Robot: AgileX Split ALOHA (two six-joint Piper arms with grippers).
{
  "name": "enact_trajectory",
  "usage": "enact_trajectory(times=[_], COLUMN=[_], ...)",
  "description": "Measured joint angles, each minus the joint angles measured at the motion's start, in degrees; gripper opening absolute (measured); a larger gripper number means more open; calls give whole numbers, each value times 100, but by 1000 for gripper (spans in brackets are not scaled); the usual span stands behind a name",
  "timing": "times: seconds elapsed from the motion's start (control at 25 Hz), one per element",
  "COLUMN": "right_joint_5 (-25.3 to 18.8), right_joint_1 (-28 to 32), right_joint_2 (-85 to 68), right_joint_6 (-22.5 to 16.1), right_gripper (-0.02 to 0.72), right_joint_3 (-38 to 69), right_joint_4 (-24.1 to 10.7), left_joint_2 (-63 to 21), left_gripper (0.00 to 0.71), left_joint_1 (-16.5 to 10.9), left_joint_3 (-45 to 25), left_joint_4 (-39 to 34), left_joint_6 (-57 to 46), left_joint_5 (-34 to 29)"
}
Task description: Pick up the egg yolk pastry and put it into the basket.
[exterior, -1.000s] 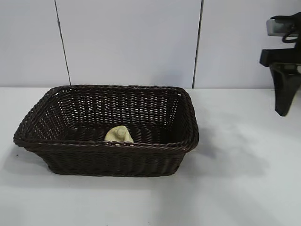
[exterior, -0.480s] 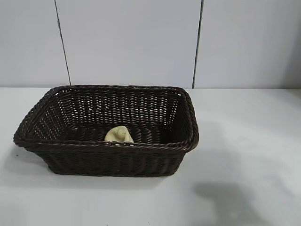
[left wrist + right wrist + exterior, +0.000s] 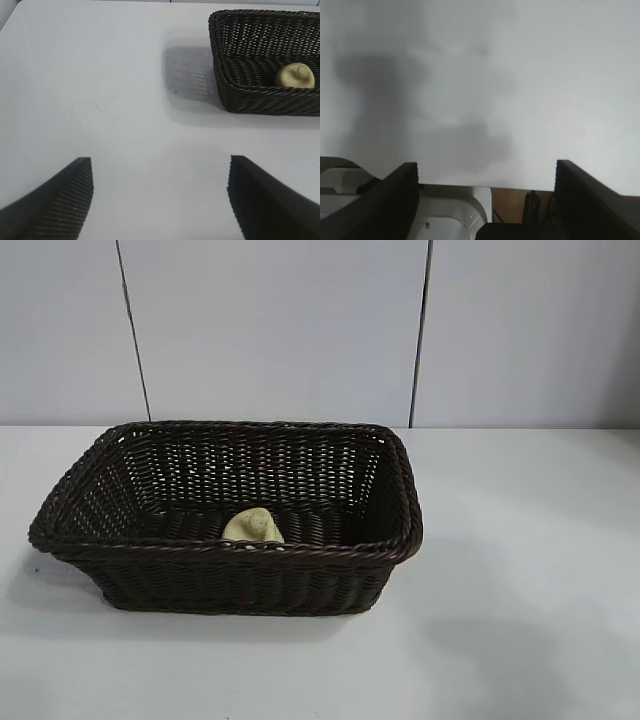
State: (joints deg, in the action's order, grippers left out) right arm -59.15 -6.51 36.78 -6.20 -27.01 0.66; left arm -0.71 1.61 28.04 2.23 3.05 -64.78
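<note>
The dark brown wicker basket [image 3: 225, 560] stands on the white table at the left middle. The pale yellow egg yolk pastry [image 3: 252, 525] lies inside it, near the front wall. The left wrist view shows the basket [image 3: 235, 95] and the pastry [image 3: 295, 76] in it, far from my left gripper [image 3: 160, 172], which is open and empty over bare table. My right gripper [image 3: 486, 172] is open and empty, over the table's edge. Neither gripper shows in the exterior view.
The white table [image 3: 520, 540] stretches to the right of the basket, with a faint shadow at the front right. In the right wrist view, a white mount [image 3: 455, 215] and cables sit past the table's edge.
The right arm, seen at the upper right one second ago, has left the exterior view. Its shadow on the table has faded. The basket and pastry have not moved.
</note>
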Motion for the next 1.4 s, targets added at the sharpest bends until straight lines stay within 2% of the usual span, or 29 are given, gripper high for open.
enact_trajectory(times=[0.76,1.2,1.4], right_joint_5=[-187,-247,-251], right_joint_1=[0,20,389], right_joint_2=[-3125,-3774,-3774], right_joint_6=[0,0,2], right_gripper=[546,546,546], right_joint_3=[0,0,0], right_joint_4=[0,0,0], left_joint_2=[0,0,0], left_gripper=[542,542,542], left_joint_1=[0,0,0], left_joint_3=[0,0,0], left_joint_4=[0,0,0], left_joint_6=[0,0,0], left_joint_5=[0,0,0])
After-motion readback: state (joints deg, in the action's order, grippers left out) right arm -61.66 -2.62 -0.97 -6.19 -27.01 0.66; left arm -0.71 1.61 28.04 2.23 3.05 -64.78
